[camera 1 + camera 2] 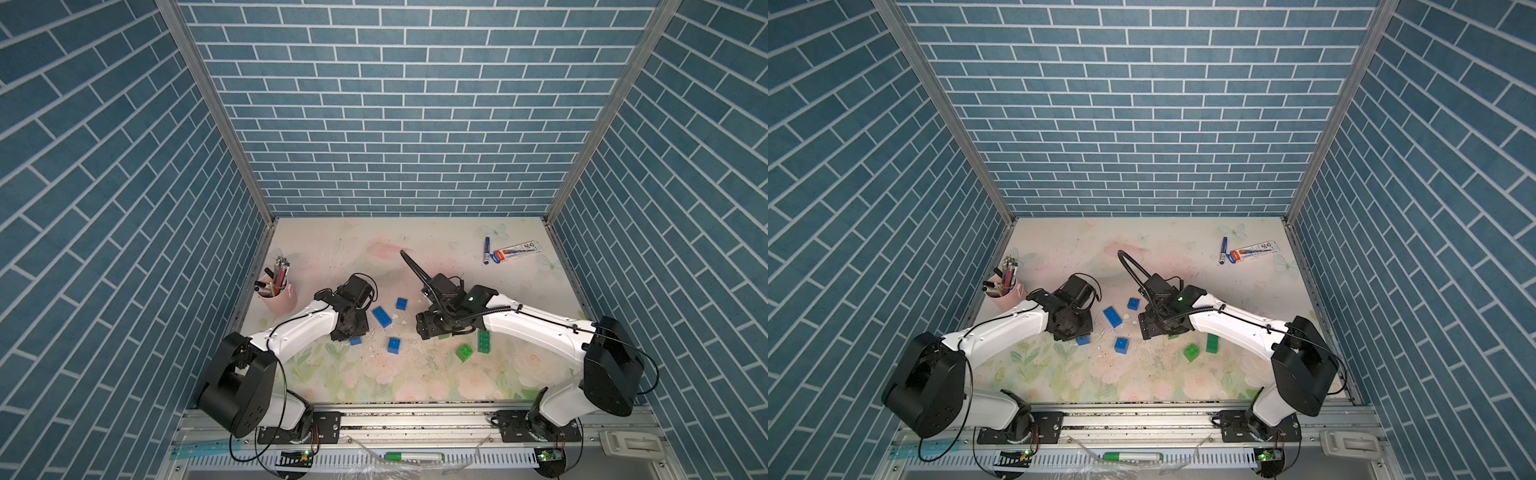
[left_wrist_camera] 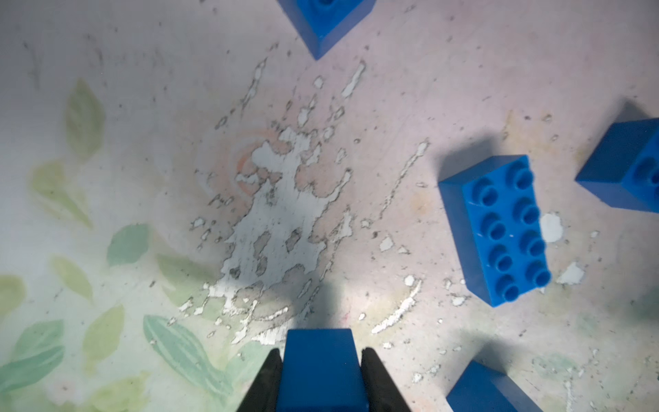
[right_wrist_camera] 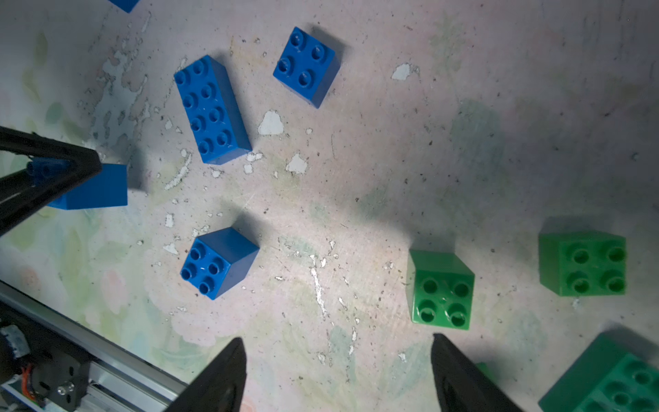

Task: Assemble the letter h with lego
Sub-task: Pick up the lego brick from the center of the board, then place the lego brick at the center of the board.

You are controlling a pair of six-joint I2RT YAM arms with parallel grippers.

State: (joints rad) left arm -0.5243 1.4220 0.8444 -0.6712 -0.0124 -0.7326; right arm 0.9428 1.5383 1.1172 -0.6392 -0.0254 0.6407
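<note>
Left tool (image 2: 321, 355): you are clenching it on a small blue brick (image 2: 321, 381), low over the surface (image 2: 142, 160) near the long blue brick (image 2: 499, 228), probably to start the letter | Right tool (image 3: 337, 340): you are holding it released above bare surface beside green bricks (image 3: 442, 289), apparently waiting.

I see the pen cup (image 1: 277, 297) at far left, the marker (image 1: 486, 250) back right. A square brick (image 1: 401, 304) lies just behind and right of the long brick (image 1: 381, 318).
</note>
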